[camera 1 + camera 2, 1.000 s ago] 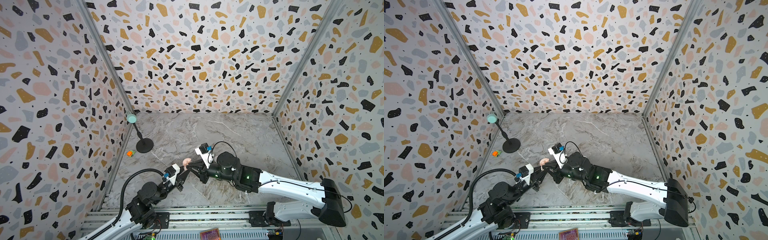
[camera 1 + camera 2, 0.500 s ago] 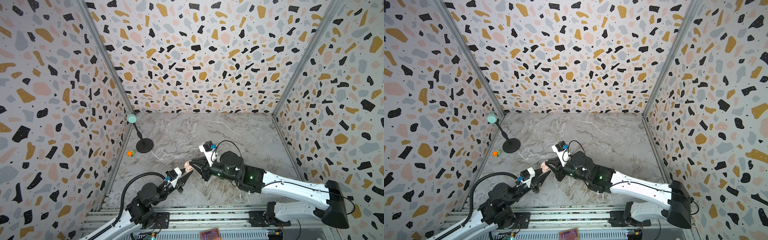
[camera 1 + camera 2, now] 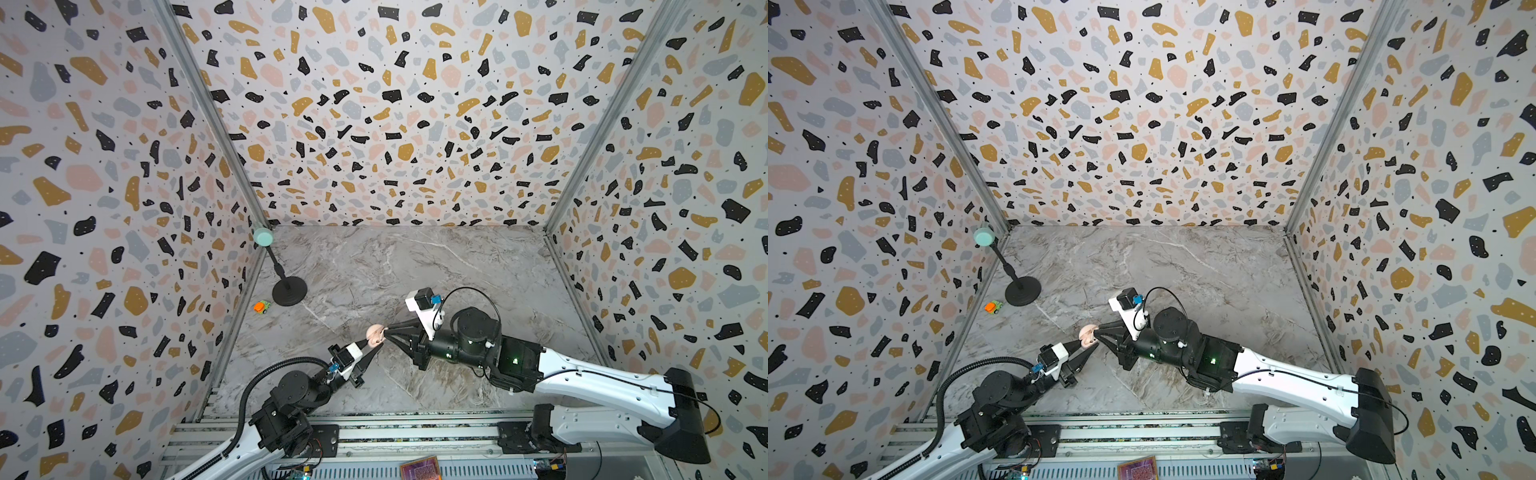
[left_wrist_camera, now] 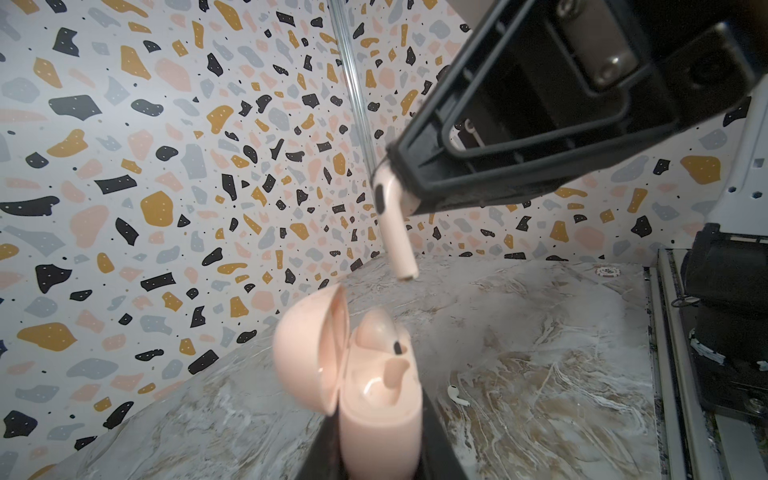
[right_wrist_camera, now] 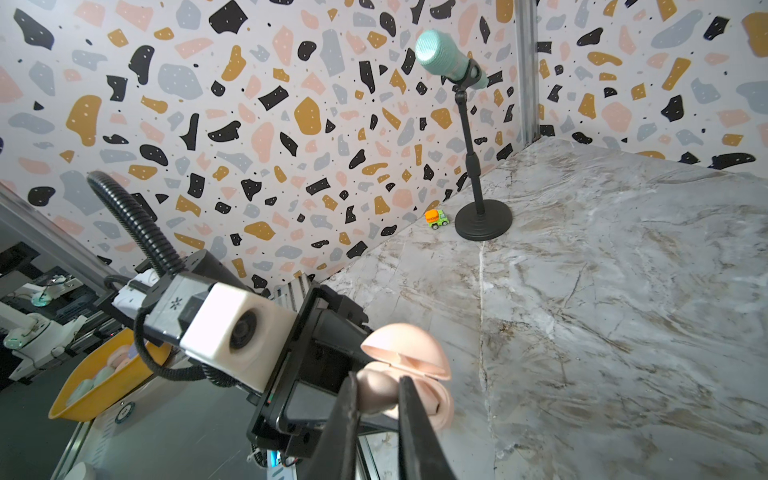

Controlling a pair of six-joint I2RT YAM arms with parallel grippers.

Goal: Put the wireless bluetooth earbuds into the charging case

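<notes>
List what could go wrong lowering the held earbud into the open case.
1. The held earbud hangs stem-down and tilted above the case in the left gripper; its stem may strike the seated earbud instead of entering the empty slot.
2. The right gripper pinches only its head, so a push could twist it loose.

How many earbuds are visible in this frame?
3. A pink held earbud in the right gripper over the open charging case; a seated earbud in that case; a white earbud lying on the table. More may be hidden.

Glossy plastic case (table seemingly marble)
</notes>
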